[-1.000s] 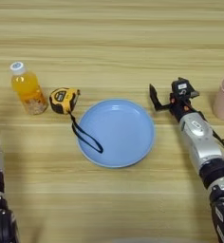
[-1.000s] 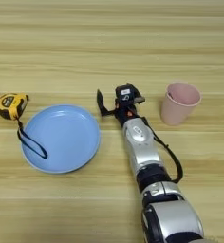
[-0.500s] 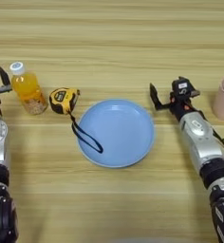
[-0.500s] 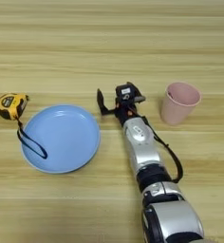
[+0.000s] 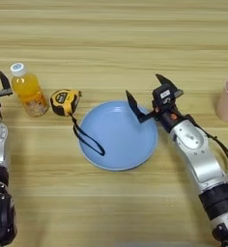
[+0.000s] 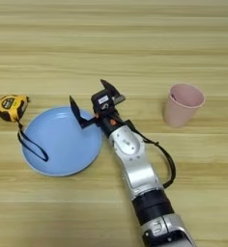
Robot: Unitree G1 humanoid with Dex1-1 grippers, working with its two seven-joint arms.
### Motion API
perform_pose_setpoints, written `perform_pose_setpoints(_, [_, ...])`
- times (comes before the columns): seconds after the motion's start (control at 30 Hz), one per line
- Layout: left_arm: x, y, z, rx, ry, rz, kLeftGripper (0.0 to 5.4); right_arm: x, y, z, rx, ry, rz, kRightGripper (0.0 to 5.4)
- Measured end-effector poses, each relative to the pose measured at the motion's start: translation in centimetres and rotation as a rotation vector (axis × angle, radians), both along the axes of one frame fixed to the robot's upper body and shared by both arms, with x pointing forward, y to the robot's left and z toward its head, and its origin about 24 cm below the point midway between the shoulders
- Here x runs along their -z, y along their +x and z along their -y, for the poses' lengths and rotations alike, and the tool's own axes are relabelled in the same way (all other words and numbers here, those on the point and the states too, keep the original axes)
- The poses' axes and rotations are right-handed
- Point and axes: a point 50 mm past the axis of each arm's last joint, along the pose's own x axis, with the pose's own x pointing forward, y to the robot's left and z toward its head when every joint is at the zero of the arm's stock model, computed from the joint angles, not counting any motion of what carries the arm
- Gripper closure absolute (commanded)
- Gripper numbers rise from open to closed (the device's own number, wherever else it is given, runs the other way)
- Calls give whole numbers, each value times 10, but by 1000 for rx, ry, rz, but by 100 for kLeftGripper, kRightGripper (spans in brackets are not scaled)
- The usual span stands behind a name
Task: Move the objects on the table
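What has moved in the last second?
The left tool came into view at the left edge, close beside the bottle, not gripping it. The right tool shifted left, open, and now hangs over the plate's right rim. Bottle, tape measure, plate and cup stayed put.

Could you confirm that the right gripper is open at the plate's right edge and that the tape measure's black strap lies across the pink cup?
Not quite: the strap lies across the light-blue plate, as the left eye view shows. The pink cup stands apart to the right. The right gripper is indeed open at the plate's right edge.
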Motion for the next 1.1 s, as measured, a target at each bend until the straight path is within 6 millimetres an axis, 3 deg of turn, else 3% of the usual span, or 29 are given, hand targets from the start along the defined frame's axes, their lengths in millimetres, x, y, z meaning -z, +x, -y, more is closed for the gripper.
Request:
perform_pose_setpoints(0.27, [5, 0, 1, 8, -5, -25, 3, 19, -8, -13, -69, -121, -60, 0])
perform_pose_setpoints(0.67, [4, 1, 2, 12, -1, -13, 3, 41, 7, 5, 89, -425, -32, 0])
perform_pose_setpoints(1.1, [3, 1, 2, 15, 1, -5, 3, 39, 16, 20, 204, -540, 35, 0])
